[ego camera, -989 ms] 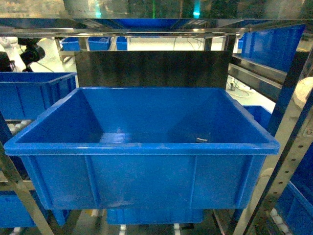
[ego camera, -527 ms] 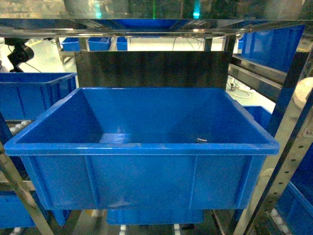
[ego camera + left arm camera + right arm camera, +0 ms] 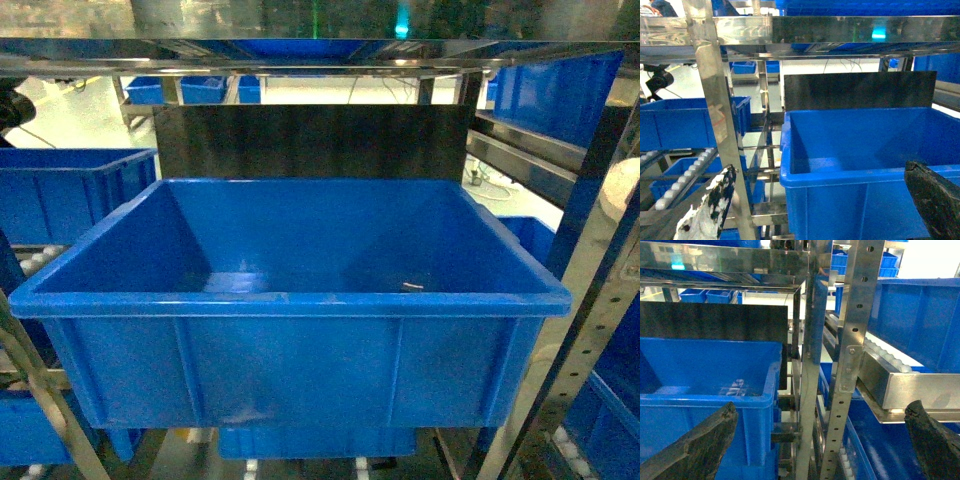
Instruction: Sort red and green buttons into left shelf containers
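Head view shows a large rectangular blue plastic bin (image 3: pixel 290 300) with tapered walls, a thick rolled rim and ribbed sides filling the middle of the frame on a metal shelf rack (image 3: pixel 590 300); neither gripper appears in this view; on the bin floor towards its right side lies a small pale object (image 3: pixel 413 286), too small to identify; a dark flat panel (image 3: pixel 312 140) stands upright just behind the bin; a second blue plastic bin (image 3: pixel 70 195) sits on the left and further blue bins (image 3: pixel 555 90) on the right. From the left wrist camera the left gripper (image 3: pixel 825 205) stands wide open with nothing between its fingers; one finger (image 3: pixel 710 210), worn and flecked with white, is at lower left and the other dark finger (image 3: pixel 935 200) at lower right; the large bin's near rim and front wall lie ahead between them, apart from both; a shiny steel upright (image 3: pixel 715 115) rises just beyond the left finger. From the right wrist camera the right gripper (image 3: pixel 820 440) is likewise spread wide and holds nothing; the large bin's right corner lies beyond its left finger (image 3: pixel 700 445), a perforated steel post (image 3: pixel 850 360) stands ahead between the fingers, and another blue bin (image 3: pixel 920 320) sits beyond the right finger (image 3: pixel 935 440). No red or green button can be made out in any view.
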### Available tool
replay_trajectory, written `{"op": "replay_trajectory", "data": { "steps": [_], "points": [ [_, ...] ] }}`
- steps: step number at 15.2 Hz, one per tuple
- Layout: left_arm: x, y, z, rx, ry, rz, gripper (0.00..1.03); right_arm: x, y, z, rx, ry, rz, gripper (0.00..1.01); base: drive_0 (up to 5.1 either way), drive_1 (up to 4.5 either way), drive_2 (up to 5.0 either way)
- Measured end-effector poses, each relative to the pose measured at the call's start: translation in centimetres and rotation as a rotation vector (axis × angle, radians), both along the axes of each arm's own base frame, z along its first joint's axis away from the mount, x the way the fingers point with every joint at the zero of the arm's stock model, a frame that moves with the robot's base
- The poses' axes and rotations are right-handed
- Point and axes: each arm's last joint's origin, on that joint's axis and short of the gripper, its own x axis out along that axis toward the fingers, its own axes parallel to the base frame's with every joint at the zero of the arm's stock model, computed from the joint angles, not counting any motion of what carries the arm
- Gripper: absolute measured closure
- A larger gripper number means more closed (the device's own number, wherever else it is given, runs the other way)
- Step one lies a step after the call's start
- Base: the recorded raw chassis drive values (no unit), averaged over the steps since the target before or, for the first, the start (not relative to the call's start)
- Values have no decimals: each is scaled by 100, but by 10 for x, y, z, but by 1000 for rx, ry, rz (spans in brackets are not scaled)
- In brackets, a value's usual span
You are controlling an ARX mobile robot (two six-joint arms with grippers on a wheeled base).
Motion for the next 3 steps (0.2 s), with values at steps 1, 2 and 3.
{"op": "replay_trajectory", "data": {
  "steps": [1,2,3],
  "points": [
    [0,0,0,-1,0,0,6,0,0,0,0,0,0,3,0,0,0],
    [0,0,0,-1,0,0,5,0,0,0,0,0,0,3,0,0,0],
    [0,0,0,-1,0,0,5,0,0,0,0,0,0,3,0,0,0]
  ]
}}
